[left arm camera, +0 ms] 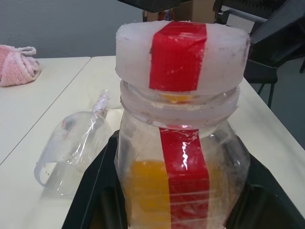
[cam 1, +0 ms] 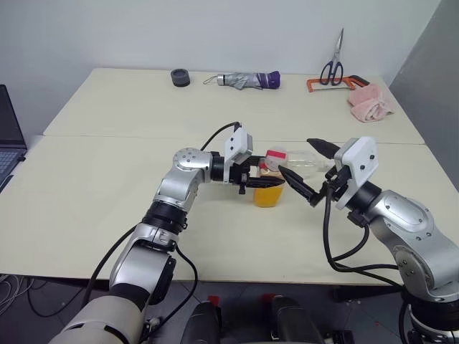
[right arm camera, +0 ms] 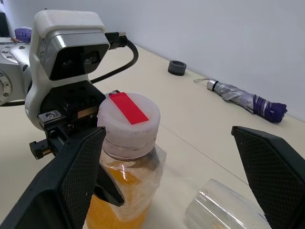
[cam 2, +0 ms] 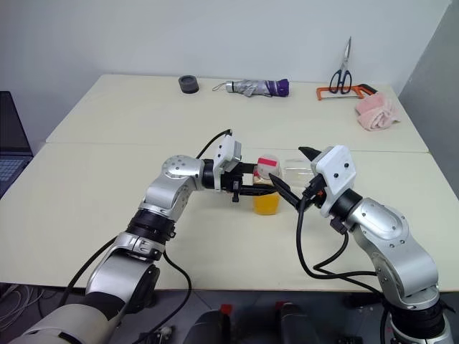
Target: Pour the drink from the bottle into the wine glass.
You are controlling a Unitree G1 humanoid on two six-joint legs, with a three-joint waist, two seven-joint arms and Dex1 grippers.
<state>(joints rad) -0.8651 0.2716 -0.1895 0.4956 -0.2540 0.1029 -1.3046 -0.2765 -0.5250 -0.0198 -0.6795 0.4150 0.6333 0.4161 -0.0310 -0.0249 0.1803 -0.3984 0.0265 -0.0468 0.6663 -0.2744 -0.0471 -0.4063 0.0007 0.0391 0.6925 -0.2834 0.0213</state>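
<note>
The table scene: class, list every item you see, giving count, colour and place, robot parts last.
Bottle: one, clear with orange drink, white cap with red tape, upright at table middle.
Wine glass: one, clear, lying on its side behind the bottle.
Umbrella: one, grey and purple, far edge.
Tape roll: one, dark, far edge.
Scissors: one, blue-handled, far right.
Hacksaw: one, orange, far right.
Cloth: one, pink, far right.
Laptop: one, dark, left edge.
Left gripper: shut on the bottle.
Right gripper: open beside the cap.
</note>
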